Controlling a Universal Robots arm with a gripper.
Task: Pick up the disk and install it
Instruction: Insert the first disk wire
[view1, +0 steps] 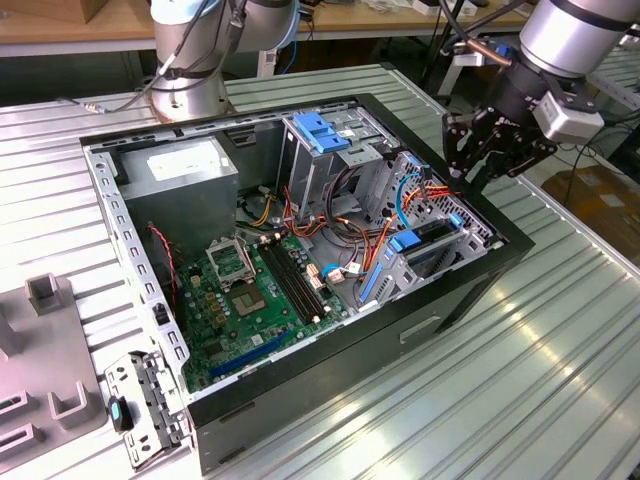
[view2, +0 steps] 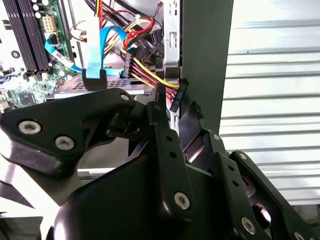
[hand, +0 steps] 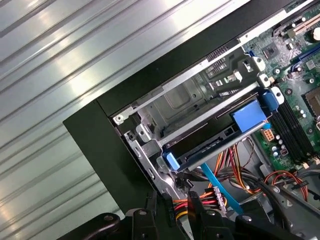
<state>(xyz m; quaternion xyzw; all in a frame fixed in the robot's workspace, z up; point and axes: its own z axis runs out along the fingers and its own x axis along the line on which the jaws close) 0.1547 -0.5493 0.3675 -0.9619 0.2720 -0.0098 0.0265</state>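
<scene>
The gripper (view1: 468, 172) hovers just above the far rim of the open computer case (view1: 480, 285), on the exterior view's right. Its jaws stand slightly apart and hold nothing; the fingers (view2: 165, 135) hang beside a bundle of red and yellow wires (view2: 145, 75). The disk (hand: 220, 137), black with blue rails, sits in the metal drive bay (hand: 185, 105) inside the case, near the gripper but apart from it. The motherboard (view1: 250, 290) lies further in. The case rests on a ribbed metal counter (view1: 520, 380).
</scene>
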